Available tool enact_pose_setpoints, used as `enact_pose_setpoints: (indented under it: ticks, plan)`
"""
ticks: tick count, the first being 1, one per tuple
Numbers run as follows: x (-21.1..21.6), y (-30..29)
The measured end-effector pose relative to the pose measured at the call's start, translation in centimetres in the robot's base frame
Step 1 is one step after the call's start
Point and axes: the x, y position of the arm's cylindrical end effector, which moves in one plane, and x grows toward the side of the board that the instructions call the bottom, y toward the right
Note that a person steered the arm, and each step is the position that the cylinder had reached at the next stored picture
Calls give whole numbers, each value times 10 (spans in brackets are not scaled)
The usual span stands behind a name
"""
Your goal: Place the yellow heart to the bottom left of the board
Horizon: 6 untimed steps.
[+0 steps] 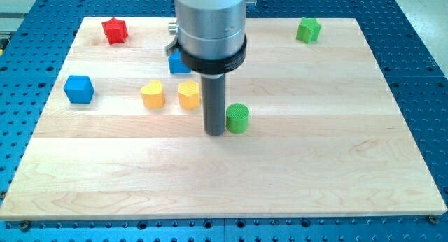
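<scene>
**benchrat:** where's your rod sitting right now? going near to far if you can.

**me:** Nearest the view's bottom the surface (210, 193) is just bare wood. First thing up from there is my tip (214, 132), down on the wood around the middle. No end effector in the usual sense, it's a plain rod, so nothing to spread or pinch with. A green cylinder (237, 118) is just beside it on the view's right, touching or nearly, can't tell which.

**benchrat:** and the heart?

**me:** That's the thing the move hangs on. The yellow heart (152, 94) lies up and to the view's left of my tip, well apart from it. Between them, right against the rod's left side, is a second yellow block (188, 94), shape I can't quite make out. The bottom left corner is down-left of the heart, so I reckon I need to get above and to the right of it first, and that other yellow one sits roughly where I'd want to go.

**benchrat:** anything else around?

**me:** Blue cube (79, 89) further left, about level with the heart. A blue block (176, 63) half hidden behind the arm. At the far edge, a red star (114, 30) on the left and a green block (308, 29) on the right. The corner itself looks open.
</scene>
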Motion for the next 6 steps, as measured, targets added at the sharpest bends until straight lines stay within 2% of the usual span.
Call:
enact_pose_setpoints:
  ticks: [3, 6]
  plan:
    - [-52, 196]
    - [-51, 175]
